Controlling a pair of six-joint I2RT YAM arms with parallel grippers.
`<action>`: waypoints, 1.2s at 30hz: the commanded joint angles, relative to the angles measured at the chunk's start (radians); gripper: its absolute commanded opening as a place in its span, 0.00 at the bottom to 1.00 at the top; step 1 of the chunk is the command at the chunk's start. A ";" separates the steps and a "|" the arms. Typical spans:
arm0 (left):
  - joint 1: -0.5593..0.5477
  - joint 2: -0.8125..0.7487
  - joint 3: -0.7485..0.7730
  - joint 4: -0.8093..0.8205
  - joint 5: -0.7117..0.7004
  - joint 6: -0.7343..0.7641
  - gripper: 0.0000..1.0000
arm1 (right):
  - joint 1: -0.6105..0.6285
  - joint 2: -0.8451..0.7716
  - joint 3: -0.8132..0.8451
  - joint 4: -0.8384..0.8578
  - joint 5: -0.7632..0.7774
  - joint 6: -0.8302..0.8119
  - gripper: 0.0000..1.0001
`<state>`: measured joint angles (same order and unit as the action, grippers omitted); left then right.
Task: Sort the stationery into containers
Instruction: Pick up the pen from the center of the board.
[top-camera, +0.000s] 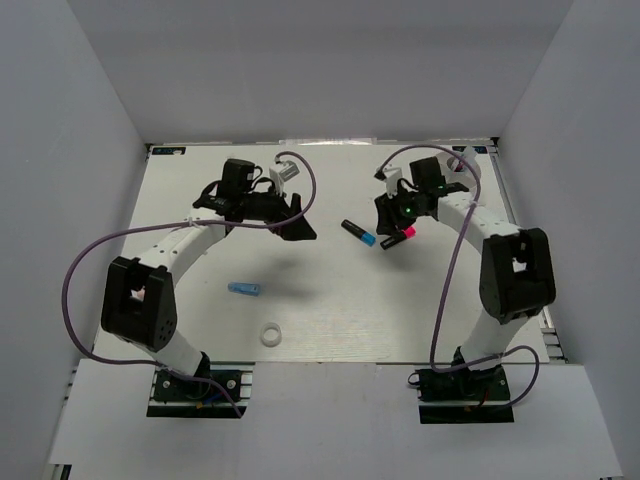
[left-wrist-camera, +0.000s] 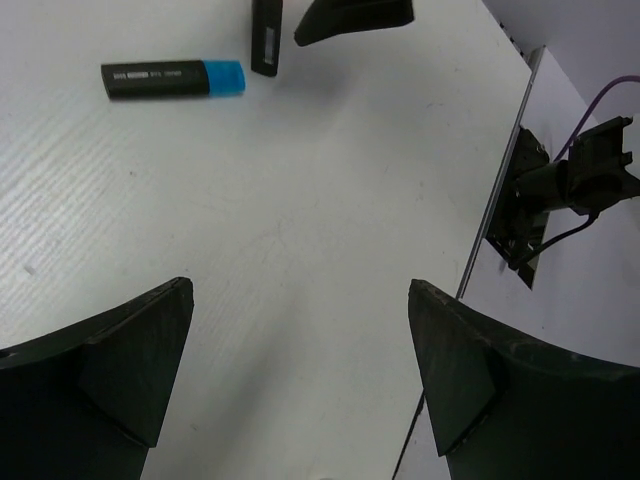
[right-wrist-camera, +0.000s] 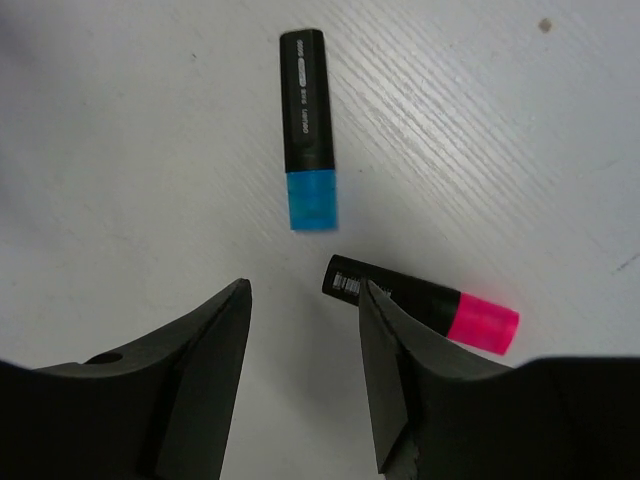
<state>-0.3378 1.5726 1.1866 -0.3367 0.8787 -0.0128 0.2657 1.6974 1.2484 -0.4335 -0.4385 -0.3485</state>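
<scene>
pink marker (right-wrist-camera: 440, 308) part-hidden behind a finger of the right gripper (right-wrist-camera: 303, 290), whose jaws are half apart and empty. left gripper (left-wrist-camera: 300, 290) is wide, holding nothing. two markers, blue marker (right-wrist-camera: 305, 130) just beside pink, just right of the table's (top-camera: 330, 310) middle. one tube (top-camera: 245, 289) and one ring (top-camera: 270, 336) toward the near edge.

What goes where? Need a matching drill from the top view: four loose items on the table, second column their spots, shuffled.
Items:
1. blue-cap marker
2. pink-cap marker
3. light-blue tube
4. white tape ring

Spots, among these four:
A. nearest the near edge
B. farthest right
C. farthest left
D. second from the right

Pairs: 1-D, 2-B, 3-C, 4-A.
</scene>
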 joint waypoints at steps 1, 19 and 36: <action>-0.001 -0.049 -0.016 0.018 -0.007 -0.027 0.98 | 0.033 0.065 0.039 0.070 0.087 -0.027 0.53; -0.001 -0.108 -0.033 0.022 -0.070 0.005 0.98 | 0.135 0.266 0.140 0.076 0.201 -0.130 0.58; 0.008 -0.126 -0.064 0.034 -0.083 0.010 0.98 | 0.159 0.286 0.097 0.044 0.198 -0.182 0.55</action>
<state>-0.3355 1.4921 1.1297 -0.3130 0.7956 -0.0154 0.4145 1.9739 1.3579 -0.3729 -0.2409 -0.5060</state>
